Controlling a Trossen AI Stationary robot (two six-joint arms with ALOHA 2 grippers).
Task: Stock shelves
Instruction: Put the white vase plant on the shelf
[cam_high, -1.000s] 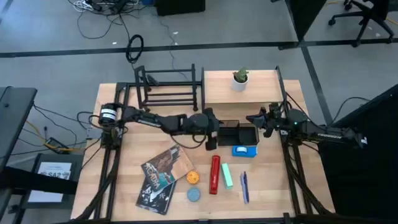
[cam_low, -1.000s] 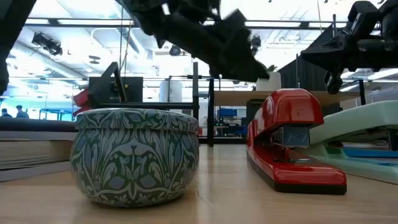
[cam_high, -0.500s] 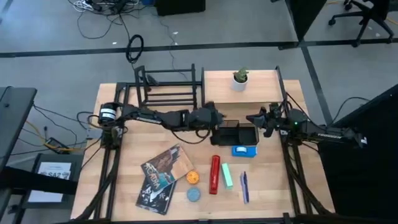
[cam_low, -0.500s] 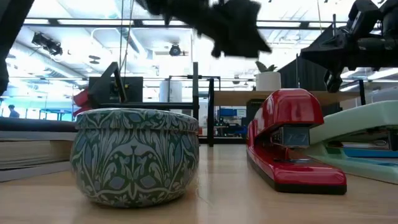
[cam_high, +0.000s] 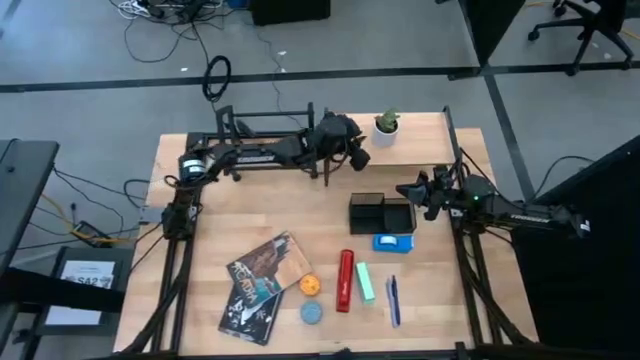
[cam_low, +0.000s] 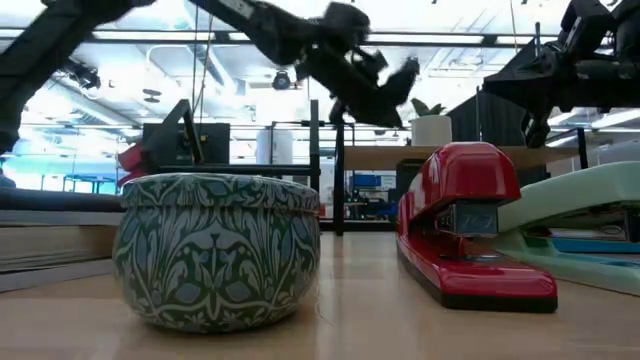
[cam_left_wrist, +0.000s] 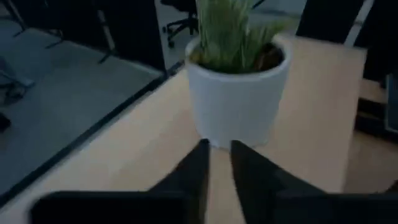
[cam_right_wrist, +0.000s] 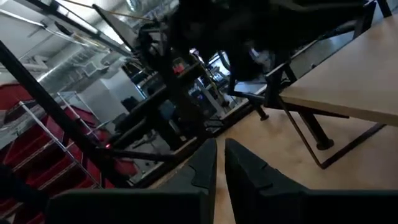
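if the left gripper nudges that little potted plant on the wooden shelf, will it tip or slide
The potted plant looks squat, with a flat base, so it probably slides rather than tips. Its smooth white pot may be slippery and breakable. The left gripper, fingers nearly together, sits low near its base, favouring sliding.

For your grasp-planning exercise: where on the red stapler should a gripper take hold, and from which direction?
Grip the red stapler across its narrow sides near mid-length, coming straight down from above. It lies flat on the table, long and slim, with the green block close beside it, so fingers need to slip between them.

Red stapler, green-and-blue leaf-patterned tin, white plant pot.
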